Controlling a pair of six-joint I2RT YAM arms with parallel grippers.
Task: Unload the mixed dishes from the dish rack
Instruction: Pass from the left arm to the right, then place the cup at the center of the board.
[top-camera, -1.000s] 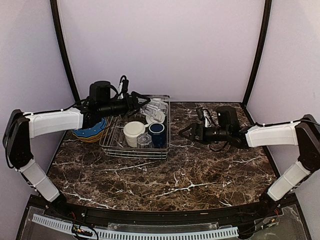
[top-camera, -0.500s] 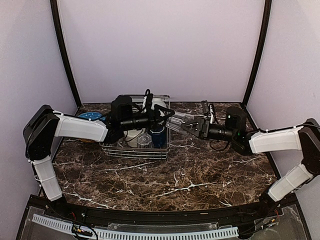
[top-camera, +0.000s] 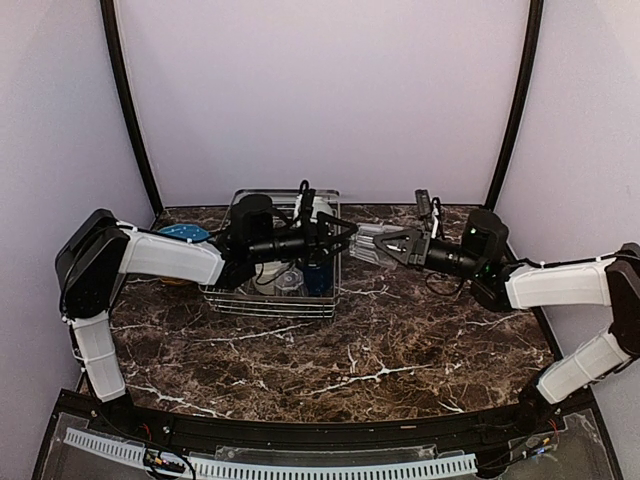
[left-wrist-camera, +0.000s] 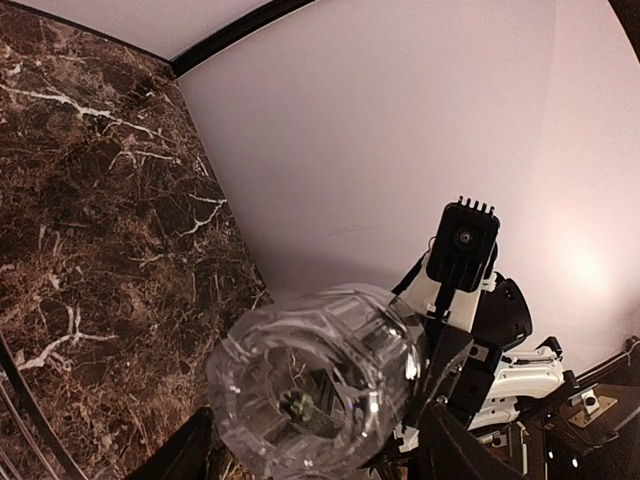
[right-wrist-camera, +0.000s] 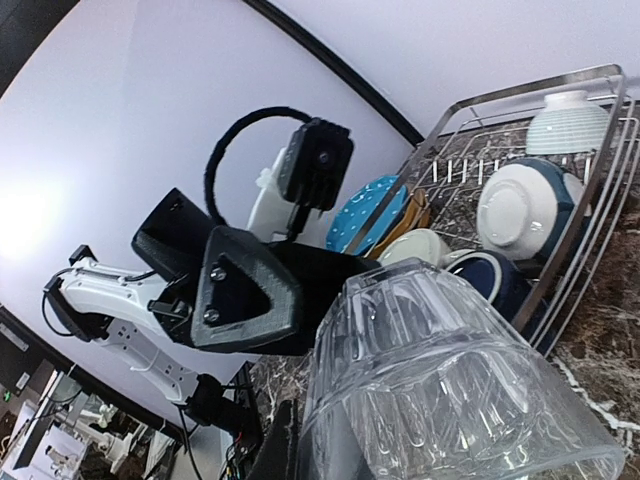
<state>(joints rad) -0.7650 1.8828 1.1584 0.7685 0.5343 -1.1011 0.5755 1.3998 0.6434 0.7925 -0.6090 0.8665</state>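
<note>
A clear glass (top-camera: 366, 243) hangs in the air just right of the dish rack (top-camera: 268, 306), lying on its side between both grippers. My left gripper (top-camera: 345, 238) is opening around its body, and the glass (left-wrist-camera: 315, 385) fills the space between the dark fingers (left-wrist-camera: 455, 450). My right gripper (top-camera: 383, 245) meets it from the right, shut on the wall of the glass (right-wrist-camera: 440, 380). Left in the rack (right-wrist-camera: 520, 100) are a ribbed white bowl (right-wrist-camera: 568, 122), a blue-backed bowl (right-wrist-camera: 520, 210), a dark blue mug (right-wrist-camera: 497, 275) and a cream bowl (right-wrist-camera: 425, 245).
A blue dotted plate (top-camera: 183, 233) and a yellow one (right-wrist-camera: 415, 215) sit by the rack's left side. Another clear glass (top-camera: 288, 281) lies in the rack's front. Dark marble table (top-camera: 400, 340) spreads in front and to the right; the back wall stands close behind.
My left arm swung right from the rack's back with the glass. My right arm rose to meet it, and its jaws closed on the glass.
</note>
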